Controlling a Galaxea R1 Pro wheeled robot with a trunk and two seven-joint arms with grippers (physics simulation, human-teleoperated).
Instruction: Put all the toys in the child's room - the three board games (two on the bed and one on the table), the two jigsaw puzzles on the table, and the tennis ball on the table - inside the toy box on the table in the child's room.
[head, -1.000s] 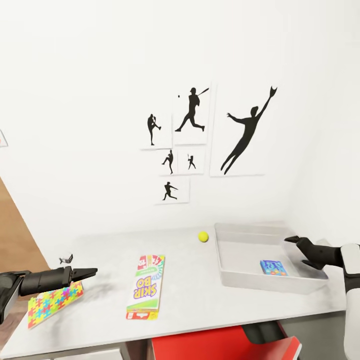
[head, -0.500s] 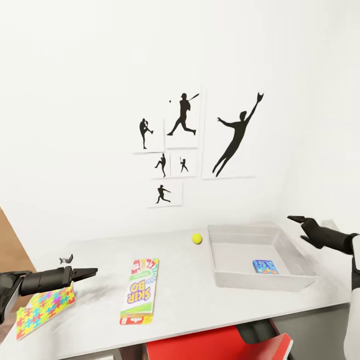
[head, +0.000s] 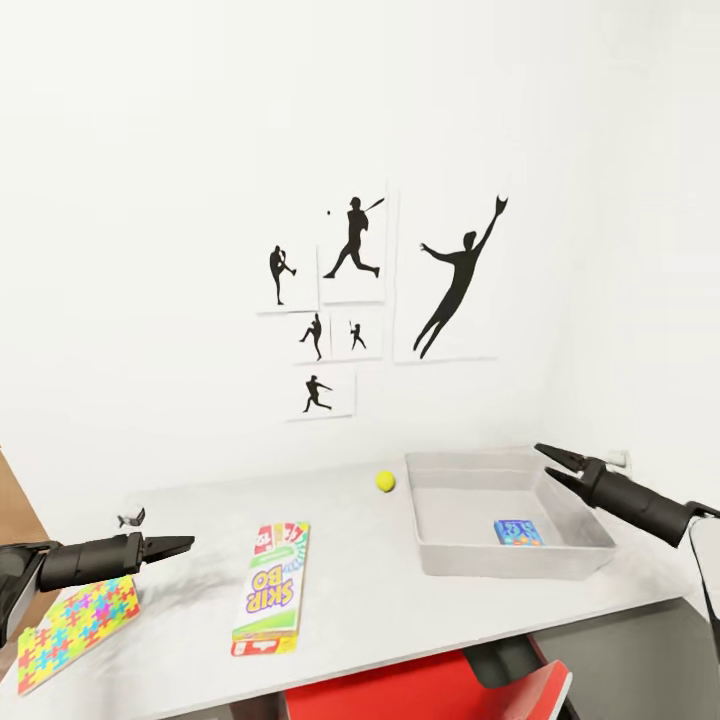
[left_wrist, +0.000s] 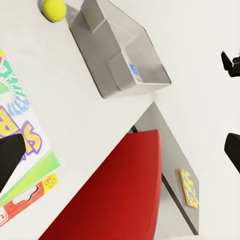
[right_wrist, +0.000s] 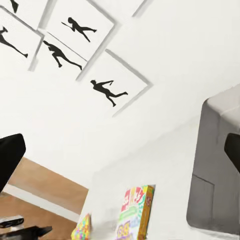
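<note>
Counting what lies on the table (head: 370, 590), I find one Skip-Bo box (head: 269, 589) flat near the front edge, one jigsaw puzzle (head: 76, 618) at the near left corner, and one tennis ball (head: 385, 481) near the wall, just beside the toy box (head: 440, 555). Inside the toy box lies one light-blue game box (head: 518, 533), flat on the bottom. My left gripper (head: 172, 546) hangs above the table between the puzzle and the Skip-Bo box, its fingers wide apart and holding nothing. My right gripper (head: 556, 466) hovers above the far right corner of the toy box, fingers parted and empty. Six black sports silhouettes (head: 350, 240) hang on the white wall. My left wrist view shows a second jigsaw puzzle (left_wrist: 189, 187) on a lower grey surface beyond a red chair (left_wrist: 115, 195).
</note>
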